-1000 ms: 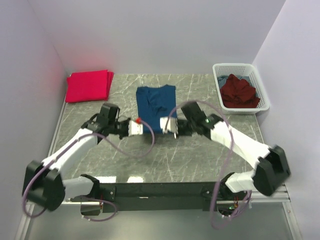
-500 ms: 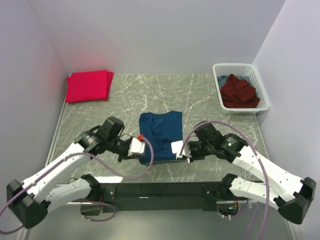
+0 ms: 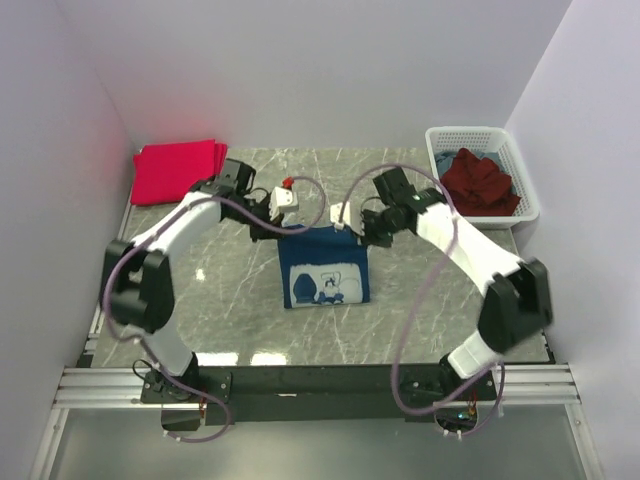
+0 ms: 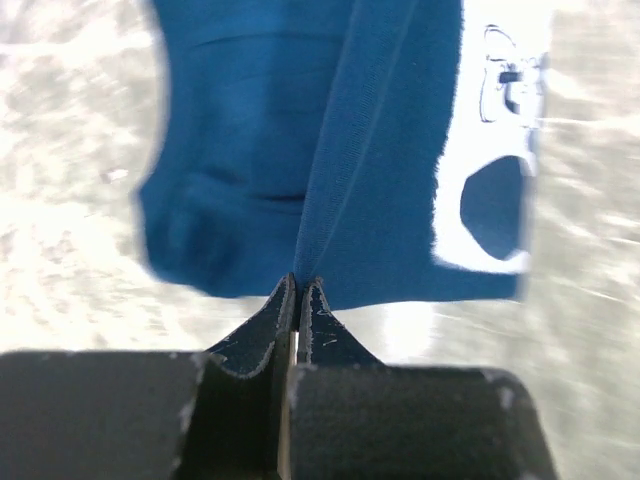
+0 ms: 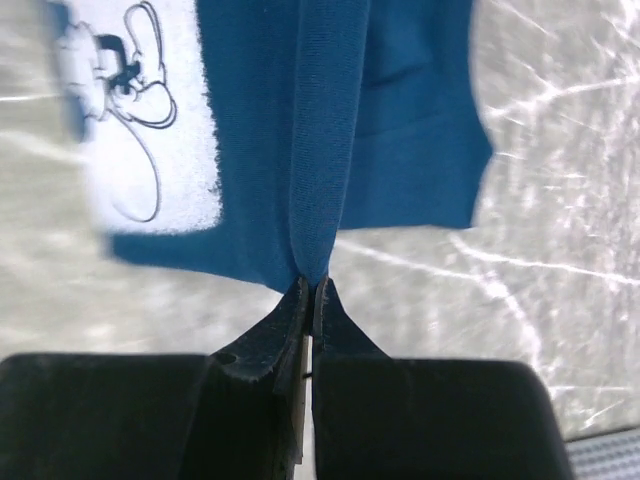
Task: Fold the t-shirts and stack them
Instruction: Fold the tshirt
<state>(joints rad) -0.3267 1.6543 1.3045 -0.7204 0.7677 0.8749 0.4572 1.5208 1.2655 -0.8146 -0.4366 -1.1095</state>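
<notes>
**Navy shirt pinched at both top corners, mid-table**

Container first: the white lattice basket (image 3: 483,175) sits at the far right corner. In it we see a crumpled dark maroon t-shirt (image 3: 482,182), with a bit of grey-blue cloth (image 3: 446,161) at its left edge.

The navy t-shirt (image 3: 322,258) is at the table's middle, between the two arms. The left gripper (image 3: 281,227) is clamped tight on its top left corner and the right gripper (image 3: 356,230) on its top right corner. Both wrist views show cloth nipped between closed fingertips. The held edge runs left to right. The cloth drops from it toward the arm bases, with the white cartoon print (image 3: 326,285) at the lower end, facing up toward the camera. We can't tell whether the bottom edge touches the table (image 3: 430,300).

Around it: a flat stack of pinkish-red t-shirts (image 3: 178,171) lies at the far left corner, well apart from the navy one. The left arm's purple cable (image 3: 305,190) loops just behind the held edge. Nothing lies on the navy cloth.
</notes>
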